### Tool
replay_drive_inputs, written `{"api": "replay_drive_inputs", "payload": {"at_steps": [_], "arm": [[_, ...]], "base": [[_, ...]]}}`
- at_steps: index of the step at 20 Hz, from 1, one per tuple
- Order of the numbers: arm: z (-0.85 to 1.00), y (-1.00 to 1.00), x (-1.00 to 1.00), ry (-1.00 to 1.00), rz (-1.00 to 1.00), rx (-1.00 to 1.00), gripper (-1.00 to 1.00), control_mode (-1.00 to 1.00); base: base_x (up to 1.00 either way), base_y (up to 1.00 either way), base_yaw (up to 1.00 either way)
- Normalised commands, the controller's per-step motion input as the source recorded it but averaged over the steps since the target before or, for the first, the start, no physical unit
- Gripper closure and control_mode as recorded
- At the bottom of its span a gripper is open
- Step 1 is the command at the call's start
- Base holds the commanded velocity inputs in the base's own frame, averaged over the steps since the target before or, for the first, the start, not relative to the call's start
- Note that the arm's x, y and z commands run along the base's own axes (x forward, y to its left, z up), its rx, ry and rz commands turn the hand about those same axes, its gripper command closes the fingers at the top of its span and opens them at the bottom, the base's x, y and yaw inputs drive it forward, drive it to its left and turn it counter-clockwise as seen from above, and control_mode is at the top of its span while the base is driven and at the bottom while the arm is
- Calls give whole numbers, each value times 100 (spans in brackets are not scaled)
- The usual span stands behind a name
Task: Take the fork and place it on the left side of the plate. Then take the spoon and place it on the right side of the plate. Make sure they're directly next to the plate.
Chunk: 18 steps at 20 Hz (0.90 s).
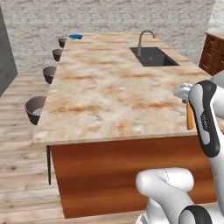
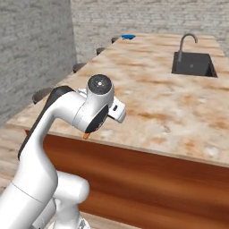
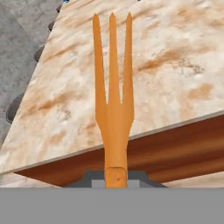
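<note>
My gripper (image 3: pixel 116 178) is shut on the orange-brown fork (image 3: pixel 113 100), holding it by the handle. The three tines point away over the marble counter (image 3: pixel 175 65). In the left base view the gripper (image 1: pixel 185 93) hangs above the counter's near right edge, and the fork's tines stick down below it. In the right base view the arm's wrist hides the hand, and only an orange end of the fork (image 2: pixel 86 135) shows beneath it. A small flat blue thing, perhaps the plate (image 1: pixel 75 36) (image 2: pixel 128 36), lies at the counter's far left end. The spoon is out of view.
A dark sink with a curved faucet (image 1: pixel 153 56) is set into the counter's far right part. Several round stools (image 1: pixel 36 109) line the counter's left side. A wooden cabinet (image 1: pixel 213 54) stands at the right, and a brick wall runs behind.
</note>
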Motion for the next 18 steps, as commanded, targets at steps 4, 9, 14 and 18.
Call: {"api": "replay_drive_inputs", "payload": {"at_steps": [4, 9, 14, 18], "arm": [[0, 0, 0, 0, 0, 0, 100, 100], [0, 0, 0, 0, 0, 0, 100, 100], [0, 0, 0, 0, 0, 0, 100, 100], [0, 0, 0, 0, 0, 0, 100, 100]], "base": [[0, 100, 0], [0, 100, 0], [0, 100, 0], [0, 100, -1]]}}
